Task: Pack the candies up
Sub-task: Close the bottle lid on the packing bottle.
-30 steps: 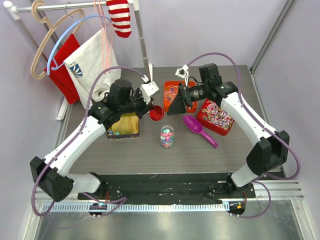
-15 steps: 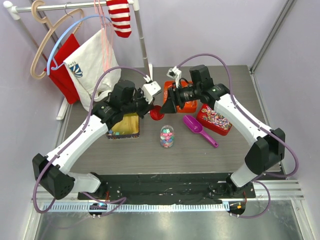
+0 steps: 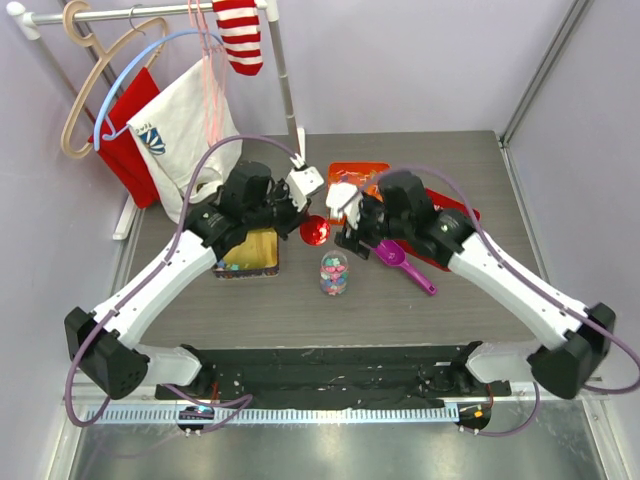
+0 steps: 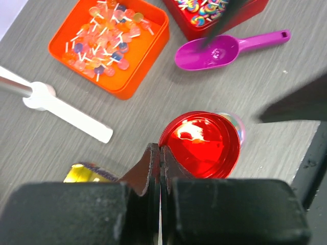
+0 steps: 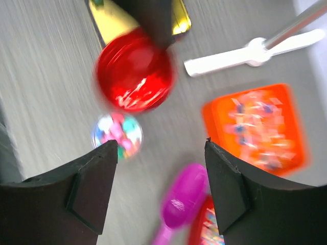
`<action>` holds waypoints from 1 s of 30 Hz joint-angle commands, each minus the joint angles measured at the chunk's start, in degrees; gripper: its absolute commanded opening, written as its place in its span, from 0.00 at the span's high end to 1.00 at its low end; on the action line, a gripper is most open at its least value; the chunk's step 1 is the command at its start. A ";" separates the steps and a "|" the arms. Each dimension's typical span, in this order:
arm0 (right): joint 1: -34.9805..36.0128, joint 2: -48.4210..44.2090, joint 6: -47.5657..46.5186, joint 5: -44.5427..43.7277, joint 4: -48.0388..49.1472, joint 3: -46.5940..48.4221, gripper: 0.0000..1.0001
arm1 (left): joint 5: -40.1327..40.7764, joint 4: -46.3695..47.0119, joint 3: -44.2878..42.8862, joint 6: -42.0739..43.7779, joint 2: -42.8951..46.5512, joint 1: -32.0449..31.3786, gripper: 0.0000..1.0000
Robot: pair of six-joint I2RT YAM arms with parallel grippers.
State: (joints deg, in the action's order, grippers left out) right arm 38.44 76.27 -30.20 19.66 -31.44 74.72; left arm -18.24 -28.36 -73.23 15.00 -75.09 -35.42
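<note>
The candies, tiny pastel pebbles, fill a small clear jar (image 3: 334,273) standing open mid-table; it also shows in the right wrist view as the jar (image 5: 116,133). My left gripper (image 3: 300,222) is shut on the rim of the jar's red lid (image 3: 314,231), holding it in the air just up-left of the jar. From the left wrist, the red lid (image 4: 204,145) covers most of the jar (image 4: 234,121) below. My right gripper (image 5: 161,145) hangs open and empty above the table, between the jar and the purple scoop (image 5: 181,201).
A purple scoop (image 3: 402,261) lies right of the jar. An orange tin (image 3: 358,178) of wrapped sweets and a red tin (image 3: 452,222), partly under the right arm, sit behind. A yellow tin (image 3: 250,250) lies under the left arm. A clothes rack foot (image 4: 66,115) stands behind.
My right gripper has turned at the wrist and dipped slightly, staying near the jar and scoop. The left gripper keeps the lid almost still.
</note>
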 commanded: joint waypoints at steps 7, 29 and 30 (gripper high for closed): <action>7.44 -6.75 -23.40 -21.74 -0.91 -5.72 0.27 | -0.65 -4.41 -4.72 1.87 -3.12 0.53 1.00; 22.29 -0.25 -36.25 -43.21 14.39 -13.81 0.31 | -18.93 -37.11 -39.09 6.35 -30.29 4.04 1.00; 22.56 -0.07 -35.99 -43.04 14.74 -13.64 0.31 | -19.29 -37.99 -39.96 6.44 -30.99 4.04 1.00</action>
State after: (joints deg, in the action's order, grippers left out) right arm 59.57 76.09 -65.87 -20.91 -21.58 60.60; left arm -32.69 -60.99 -108.53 20.43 -104.97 -31.31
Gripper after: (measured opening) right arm 0.693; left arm 0.009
